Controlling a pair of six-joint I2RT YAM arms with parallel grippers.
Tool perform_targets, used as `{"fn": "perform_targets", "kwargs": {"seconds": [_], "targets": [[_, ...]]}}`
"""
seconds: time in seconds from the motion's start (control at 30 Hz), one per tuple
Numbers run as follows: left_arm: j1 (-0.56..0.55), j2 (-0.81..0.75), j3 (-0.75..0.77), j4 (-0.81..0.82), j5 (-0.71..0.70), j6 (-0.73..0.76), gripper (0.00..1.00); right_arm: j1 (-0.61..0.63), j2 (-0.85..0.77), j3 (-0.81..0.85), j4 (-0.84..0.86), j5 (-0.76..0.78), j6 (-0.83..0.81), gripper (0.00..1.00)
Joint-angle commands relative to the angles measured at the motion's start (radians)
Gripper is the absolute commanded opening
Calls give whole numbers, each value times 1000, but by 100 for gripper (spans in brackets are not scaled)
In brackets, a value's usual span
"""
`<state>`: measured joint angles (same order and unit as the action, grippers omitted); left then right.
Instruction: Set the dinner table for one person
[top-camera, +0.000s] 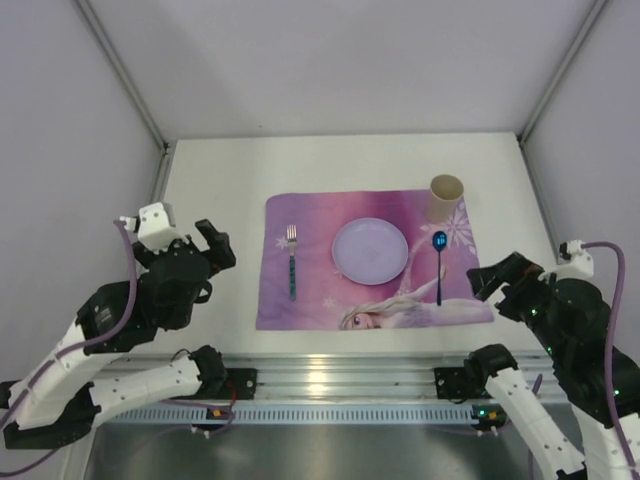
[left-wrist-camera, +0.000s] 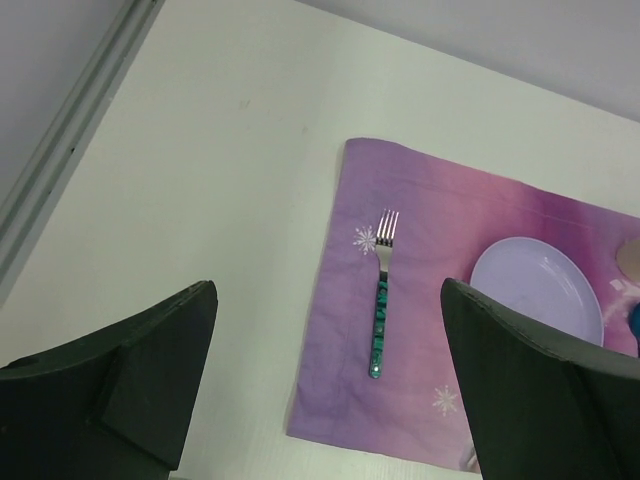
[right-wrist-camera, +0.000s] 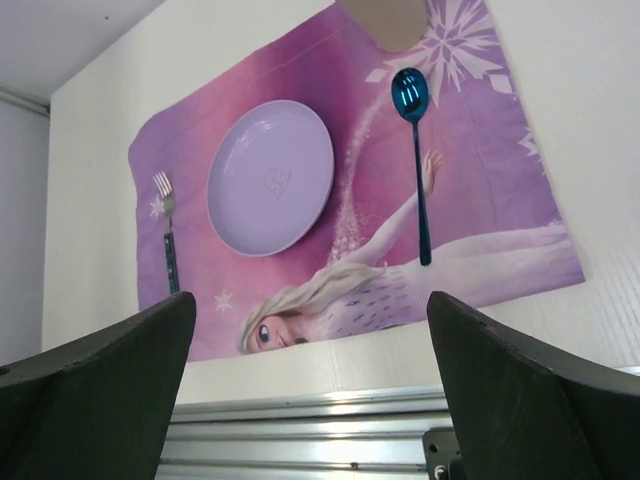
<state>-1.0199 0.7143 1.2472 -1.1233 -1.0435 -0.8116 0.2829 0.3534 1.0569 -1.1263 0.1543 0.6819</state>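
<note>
White dinner table (top-camera: 215, 170) ahead; I've got left gripper (left-wrist-camera: 328, 300) spread empty, fork (left-wrist-camera: 380, 305) beyond its fingers (left-wrist-camera: 150, 370), right gripper (right-wrist-camera: 311, 300) likewise, plate (right-wrist-camera: 270, 175) beyond.

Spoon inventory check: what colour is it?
Shiny blue; the spoon shows best in the right wrist view.

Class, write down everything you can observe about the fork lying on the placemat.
The fork has silvery metal tines and a teal-green patterned handle, plastic by its look. It lies flat on the left part of the purple placemat, tines toward the far edge, left of the lilac plate and apart from it. Only the placemat touches it.
</note>
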Motion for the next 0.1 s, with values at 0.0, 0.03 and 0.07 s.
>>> {"fn": "perform_targets", "kwargs": {"seconds": [0.0, 0.03, 0.07], "targets": [[-2, 28, 35, -46, -39, -44, 98, -10, -13, -20, 8, -41, -64, 100], [-2, 34, 34, -44, -38, -47, 98, -10, -10, -11, 0, -44, -76, 100], [-2, 37, 35, -44, -33, -47, 98, -10, -8, -5, -7, -35, -82, 100]]}}
